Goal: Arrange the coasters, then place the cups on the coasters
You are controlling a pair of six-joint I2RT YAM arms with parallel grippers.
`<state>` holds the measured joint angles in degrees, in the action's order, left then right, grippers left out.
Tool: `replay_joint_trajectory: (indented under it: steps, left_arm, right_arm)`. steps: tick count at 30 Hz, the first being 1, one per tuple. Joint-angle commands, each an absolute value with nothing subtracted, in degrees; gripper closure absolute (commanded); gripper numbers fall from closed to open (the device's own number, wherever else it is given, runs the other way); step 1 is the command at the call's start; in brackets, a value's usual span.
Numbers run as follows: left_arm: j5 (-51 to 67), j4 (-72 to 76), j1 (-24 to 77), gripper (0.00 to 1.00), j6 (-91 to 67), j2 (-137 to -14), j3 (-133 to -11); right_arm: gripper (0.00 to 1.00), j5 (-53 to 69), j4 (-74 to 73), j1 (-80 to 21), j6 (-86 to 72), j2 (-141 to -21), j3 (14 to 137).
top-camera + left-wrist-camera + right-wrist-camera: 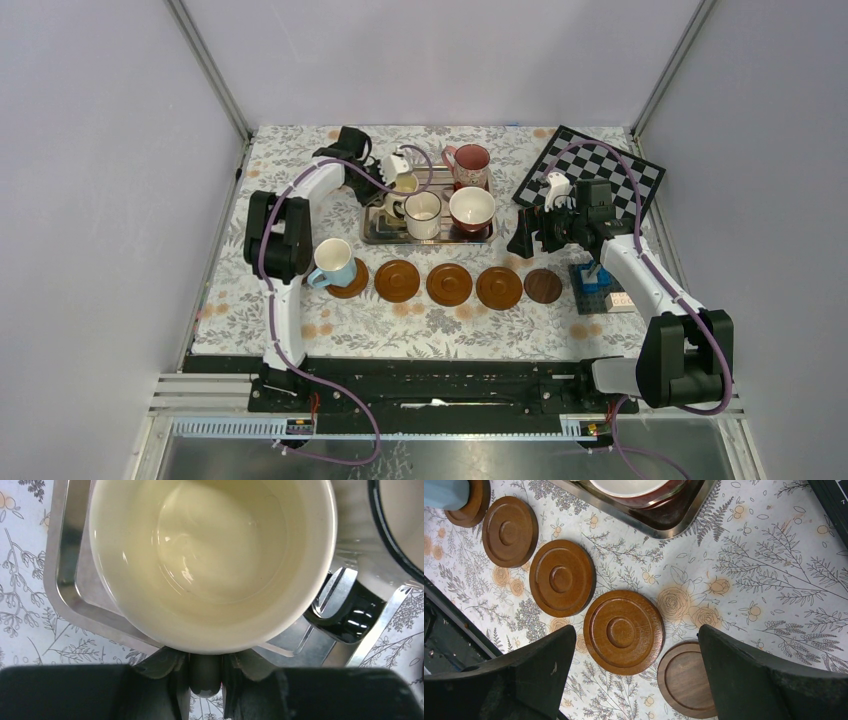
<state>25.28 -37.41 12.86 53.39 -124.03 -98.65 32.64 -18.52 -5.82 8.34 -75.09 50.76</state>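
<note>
Nearest, five glossy round wooden coasters [449,285] lie in a row; the leftmost bears a light blue cup [333,262]. The right gripper [636,635] hangs above them, jaws wide, empty. Farther, on the shiny metal tray [376,234], the left gripper [205,672], nearly closed, seems to pinch the smooth cream cup [210,555].

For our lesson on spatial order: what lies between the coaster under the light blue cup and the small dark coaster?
Three brown coasters in a row, clearest in the top view.
</note>
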Motion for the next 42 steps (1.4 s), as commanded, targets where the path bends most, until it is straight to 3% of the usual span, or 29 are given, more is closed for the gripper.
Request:
replay_joint_trajectory:
  steps: [1, 14, 22, 30, 38, 42]
  left_arm:
    - [25.9, -34.5, 13.0, 1.00, 46.3, -122.2, -96.4]
    - [21.5, -11.9, 8.9, 1.00, 21.7, -104.6, -80.8]
    - [23.2, -14.0, 8.6, 1.00, 15.1, -92.9, -77.6]
    - [22.7, -25.7, 11.9, 1.00, 13.2, -75.4, -69.5]
    - [20.1, -31.2, 20.9, 1.00, 9.7, -63.1, -57.1]
    - [12.0, -28.4, 27.9, 1.00, 6.7, -60.7, -49.8]
  right_arm:
    - [0.00, 33.5, -17.2, -5.5, 8.9, -74.0, 51.2]
    - [0.00, 33.8, -17.1, -5.5, 8.8, -73.1, 50.7]
    - [0.00, 33.2, -17.1, -5.5, 8.6, -72.6, 50.8]
    - [0.00, 32.3, -17.2, -5.5, 7.2, -71.9, 50.9]
    - [0.00, 31.6, -16.8, -5.5, 5.9, -71.7, 50.9]
    - [0.00, 31.4, -16.5, -5.5, 5.6, -71.9, 50.6]
